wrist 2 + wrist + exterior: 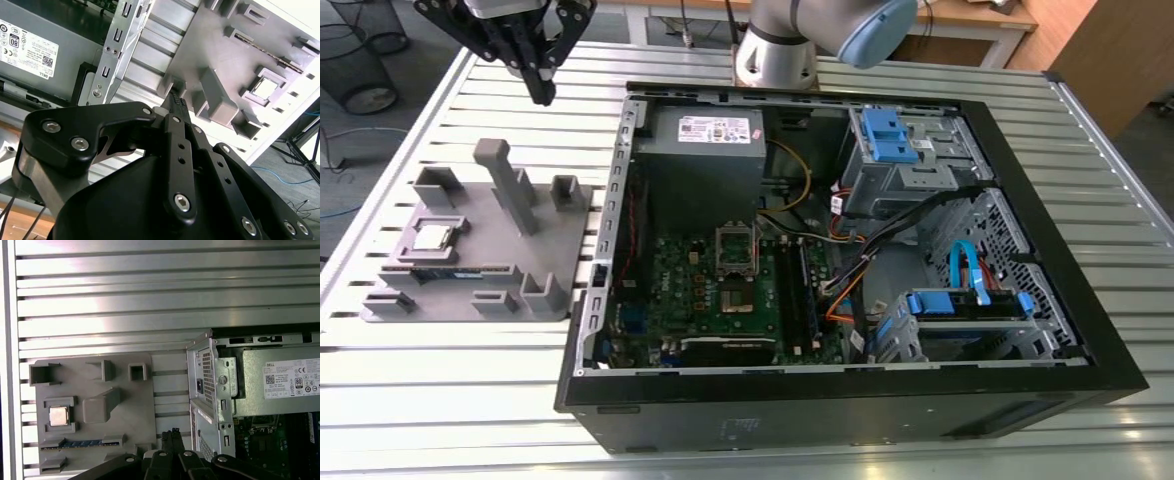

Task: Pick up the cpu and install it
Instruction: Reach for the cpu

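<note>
– Gripper point(540, 98) first: what is it doing?

– It hangs with its two fingers pressed together and nothing between them. In the first wrist view the tips point(172, 432) hover over the edge of the grey holder tray point(130, 410) nearest the computer case point(854, 385).

– And the cpu?

– The cpu point(59, 416) lies flat in a square pocket on the side of the tray away from the case, silvery top up and well apart from the fingers. The exterior view point(431, 237) and the second wrist view point(264, 88) show it there too. A memory stick point(80, 443) sits in a slot just beside it.

– How would it handle, do you think?

– Light and stiff, I'd judge, but thin. The metal lid looks smooth, so a loose pinch could slip. The underside is probably the fragile part, and a drop or a tilt would be the worry.

– Where would you hold it, then?

– By two opposite edges, keeping it level. The pocket seems to leave two sides open for fingers, though I can't be certain.

– Anything further off?

– Inside the open case the grey power supply point(700, 130) sits at the end nearest the arm. The motherboard's socket point(734, 250) is mid-board and looks unfilled, so the chip is not yet installed.
</note>
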